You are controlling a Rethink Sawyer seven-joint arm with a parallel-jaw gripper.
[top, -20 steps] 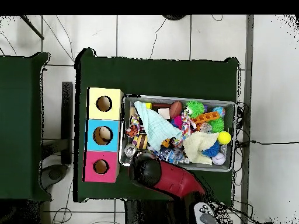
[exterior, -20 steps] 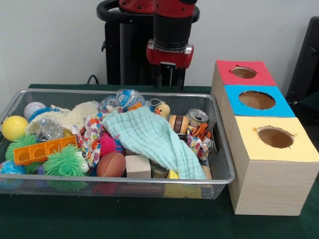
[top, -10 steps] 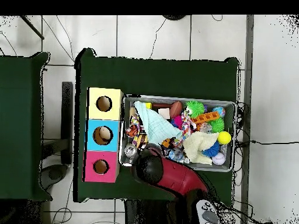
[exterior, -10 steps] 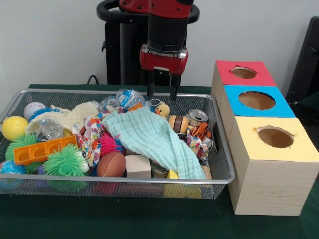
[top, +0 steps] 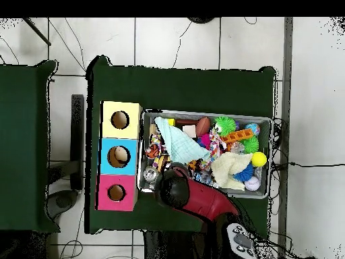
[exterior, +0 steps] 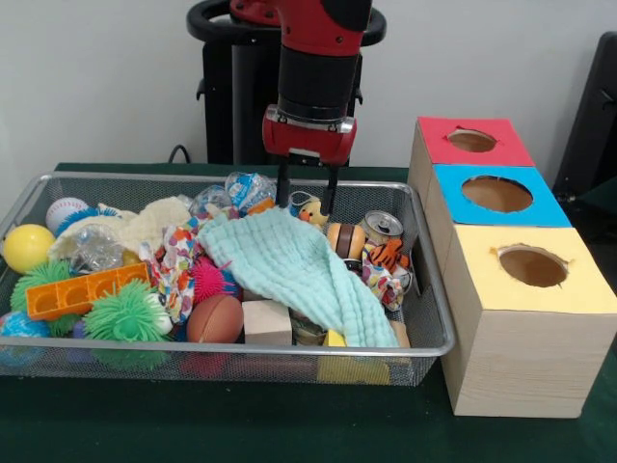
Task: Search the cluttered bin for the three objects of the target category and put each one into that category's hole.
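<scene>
The wire mesh bin (exterior: pixel 436 307) is full of toys. The yellow duck (exterior: pixel 312 211) with an orange beak lies at the bin's far side, beside a mint green cloth (exterior: pixel 289 265). My gripper (exterior: pixel 306 201) is open and low over the duck, one finger on each side of it. The orange striped tiger (exterior: pixel 388 254) lies at the right, next to a can (exterior: pixel 383 226). An orange shape (exterior: pixel 260 204) shows by a clear plastic wrap; I cannot tell what it is. In the overhead view my arm (top: pixel 178 191) hides the gripper and the duck; the bin (top: pixel 202 112) shows.
A wooden box to the bin's right has a red-topped hole (exterior: pixel 472 141), a blue-topped hole (exterior: pixel 497 194) and a yellow-topped hole (exterior: pixel 533 266). Spiky green balls (exterior: pixel 127 316), an orange block (exterior: pixel 85 290), a small football (exterior: pixel 215 317) and a yellow ball (exterior: pixel 27 247) fill the bin's left.
My gripper has come down and a little to the left in the front view, from above the bin's far rim to around the duck. The toys have not moved.
</scene>
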